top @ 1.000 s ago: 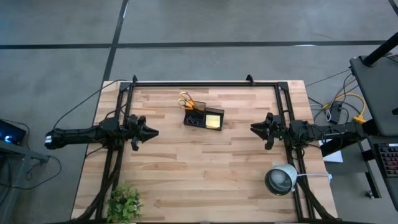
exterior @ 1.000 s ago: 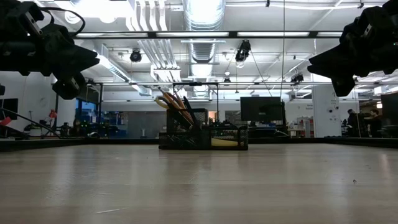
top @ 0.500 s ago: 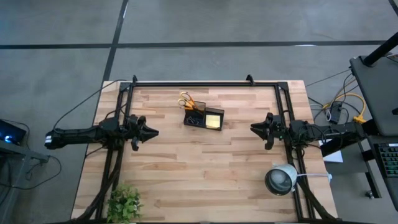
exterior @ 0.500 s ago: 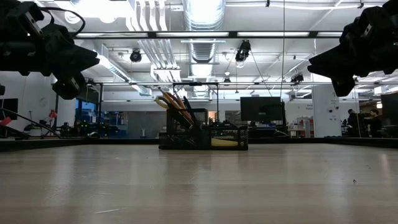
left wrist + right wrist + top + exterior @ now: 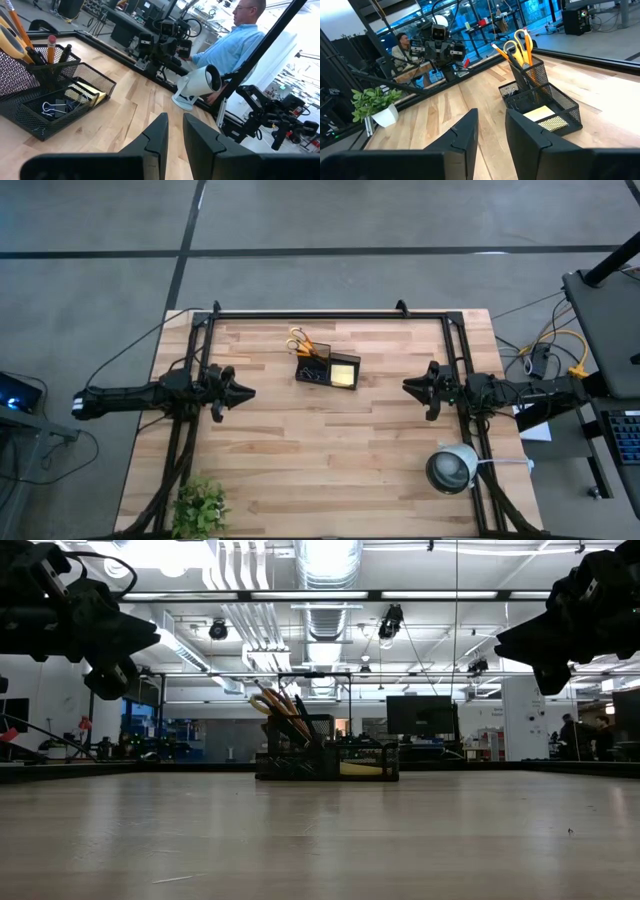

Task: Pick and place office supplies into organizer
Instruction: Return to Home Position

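Note:
The black mesh organizer [image 5: 327,368] stands on the table toward its far edge, midway between the arms. Yellow-handled scissors [image 5: 299,340], orange pencils [image 5: 504,54] and dark pens stick up from its tall compartment. The yellow sticky-note pad [image 5: 344,372] lies in a low compartment, and small clips [image 5: 50,106] lie in another. My left gripper [image 5: 247,392] hovers above the table left of the organizer, shut and holding nothing. My right gripper [image 5: 407,387] hovers to the organizer's right, slightly open and empty. Both point toward the table's middle. I see no purple block.
A small green plant [image 5: 200,505] stands at the table's near left corner, and a round white-grey device [image 5: 452,468] near the right edge. Black frame rails [image 5: 320,313] border the table's far and side edges. People sit beyond the table [image 5: 230,45] [image 5: 402,47]. Bare wood fills the middle and near part.

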Available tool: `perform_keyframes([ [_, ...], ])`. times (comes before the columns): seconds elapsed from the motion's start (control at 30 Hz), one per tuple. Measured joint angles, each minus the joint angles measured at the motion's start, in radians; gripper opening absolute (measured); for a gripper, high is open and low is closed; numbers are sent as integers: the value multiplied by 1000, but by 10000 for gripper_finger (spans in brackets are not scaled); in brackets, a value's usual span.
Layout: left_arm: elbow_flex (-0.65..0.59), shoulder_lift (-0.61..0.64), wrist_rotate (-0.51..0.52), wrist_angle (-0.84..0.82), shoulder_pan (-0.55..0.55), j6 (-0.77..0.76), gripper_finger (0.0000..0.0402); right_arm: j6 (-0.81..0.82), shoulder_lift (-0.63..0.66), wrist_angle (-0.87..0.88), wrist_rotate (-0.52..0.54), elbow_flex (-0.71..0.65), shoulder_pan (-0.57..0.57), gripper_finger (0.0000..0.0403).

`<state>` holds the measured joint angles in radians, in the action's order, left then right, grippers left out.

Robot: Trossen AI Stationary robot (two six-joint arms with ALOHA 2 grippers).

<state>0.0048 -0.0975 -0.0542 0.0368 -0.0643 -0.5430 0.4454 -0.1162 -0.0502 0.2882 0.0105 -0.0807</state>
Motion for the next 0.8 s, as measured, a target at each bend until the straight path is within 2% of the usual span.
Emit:
perform_keyframes([
  [0.3, 0, 0, 0, 0, 0, 0, 43, 0, 0, 0, 0, 0, 0, 77],
  [0.8, 0, 0, -5, 0, 0, 0, 43, 0, 0, 0, 0, 0, 0, 80],
])
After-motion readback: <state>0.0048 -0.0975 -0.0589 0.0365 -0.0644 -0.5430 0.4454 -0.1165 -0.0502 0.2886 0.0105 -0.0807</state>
